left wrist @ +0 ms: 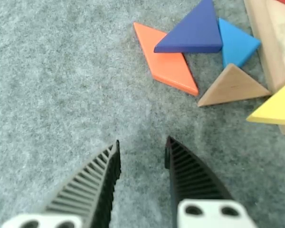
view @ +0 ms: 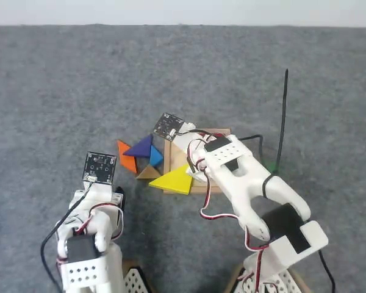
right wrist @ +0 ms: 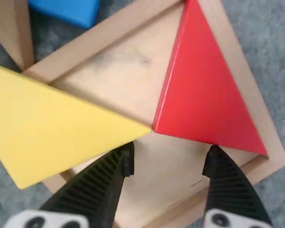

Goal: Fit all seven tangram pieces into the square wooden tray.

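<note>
- Right gripper [right wrist: 171, 154] is hovering over the tray [right wrist: 118, 71], jaws wide, gripping nothing
- Red triangle [right wrist: 199, 90] is lying in the tray just ahead of those jaws, its corner meeting the tip of the yellow triangle [right wrist: 52, 128], which is overhanging the rim
- Left gripper [left wrist: 142, 145] is hanging over carpet [left wrist: 52, 85], jaws partly open and empty
- Orange piece [left wrist: 166, 61] is lying ahead of them, outside the tray

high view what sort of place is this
Probably a robot test bench: a grey mat is the work surface, the left arm and right arm stand side by side, with a wooden tray and tangram pieces laid out.
</note>
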Motion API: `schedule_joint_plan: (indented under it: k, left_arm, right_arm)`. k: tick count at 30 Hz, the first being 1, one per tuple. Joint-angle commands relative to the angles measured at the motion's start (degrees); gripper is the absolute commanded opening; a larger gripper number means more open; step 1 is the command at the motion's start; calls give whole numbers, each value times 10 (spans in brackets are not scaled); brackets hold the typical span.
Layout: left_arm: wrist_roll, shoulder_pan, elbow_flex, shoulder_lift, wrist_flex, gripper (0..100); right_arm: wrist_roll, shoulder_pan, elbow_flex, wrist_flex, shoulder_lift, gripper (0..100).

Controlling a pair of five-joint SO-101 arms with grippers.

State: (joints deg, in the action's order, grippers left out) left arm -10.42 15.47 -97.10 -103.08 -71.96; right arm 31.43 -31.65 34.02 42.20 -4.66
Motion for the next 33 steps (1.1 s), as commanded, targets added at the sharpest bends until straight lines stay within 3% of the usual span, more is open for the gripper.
schedule_joint_plan:
  k: [1,12,20,28,33]
  left_arm:
    - [4,1,6,-9,-4,148]
    - [4,1,6,-9,-4,148]
    - [4,1,6,-9,-4,148]
    - [4,1,6,-9,-4,148]
    - [4,1,6,-9,-4,148]
  right_arm:
    - [-2,-20,-21,-11,18,257]
    - [-20,-49,-55,-10,27,256]
    - [-52,-23,-94,8,34,256]
    - [-68,-93,46,58,229,256]
    - [-68,-115,73,53,214,256]
